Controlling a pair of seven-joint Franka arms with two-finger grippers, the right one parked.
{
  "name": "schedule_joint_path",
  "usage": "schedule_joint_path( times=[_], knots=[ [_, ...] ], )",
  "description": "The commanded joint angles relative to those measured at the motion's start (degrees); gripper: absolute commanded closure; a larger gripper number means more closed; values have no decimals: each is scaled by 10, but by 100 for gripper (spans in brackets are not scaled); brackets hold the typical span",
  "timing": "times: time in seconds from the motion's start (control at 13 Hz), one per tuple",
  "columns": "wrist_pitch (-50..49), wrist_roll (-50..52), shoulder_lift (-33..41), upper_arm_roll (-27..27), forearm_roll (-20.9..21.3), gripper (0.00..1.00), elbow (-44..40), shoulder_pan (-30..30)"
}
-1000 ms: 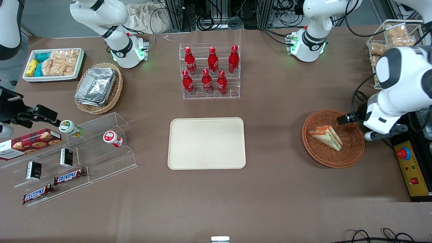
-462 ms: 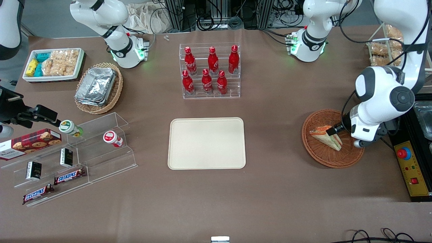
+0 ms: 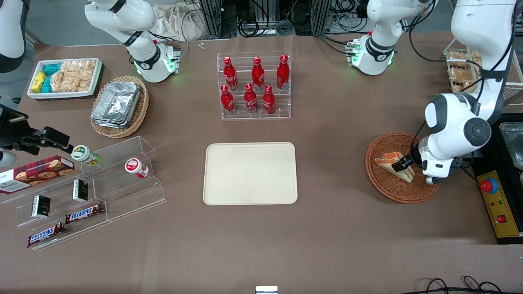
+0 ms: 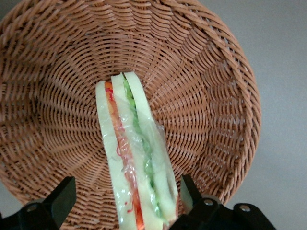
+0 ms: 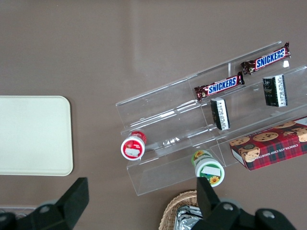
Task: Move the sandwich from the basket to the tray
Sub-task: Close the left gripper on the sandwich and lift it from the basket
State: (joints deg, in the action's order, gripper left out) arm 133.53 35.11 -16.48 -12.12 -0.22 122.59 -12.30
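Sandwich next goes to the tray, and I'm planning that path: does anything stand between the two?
Nothing visible does. Bare table lies between the basket holding the sandwich and the tray. The open gripper straddles the sandwich.

rear of gripper [image 4: 125, 201] fingers and sandwich [image 4: 134, 158] end cut off by edge.

The basket [image 4: 211, 96] is rough reddish-brown woven wicker; the sandwich [image 4: 136, 158] in it is wrapped in thin glossy clear film over soft white bread; the claw [image 4: 122, 199], low over the sandwich, has matt black fingers [image 4: 60, 199]; the tray [image 3: 250, 173] is smooth matt cream plastic; the surface [image 3: 327, 245] looks like matt brown cloth.
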Motion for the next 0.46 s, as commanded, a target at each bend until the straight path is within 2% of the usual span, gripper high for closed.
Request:
schedule_joint_path(
  times=[0.0, 0.08, 0.23, 0.38],
  knots=[
    [30, 22, -13, -4, -2, 5, 7, -5],
    [36, 25, -21, -4, -2, 5, 8, -4],
    [50, 31, -31, -3, -2, 12, 14, -5],
    [50, 46, -33, 6, -1, 34, 14, -3]
  ],
)
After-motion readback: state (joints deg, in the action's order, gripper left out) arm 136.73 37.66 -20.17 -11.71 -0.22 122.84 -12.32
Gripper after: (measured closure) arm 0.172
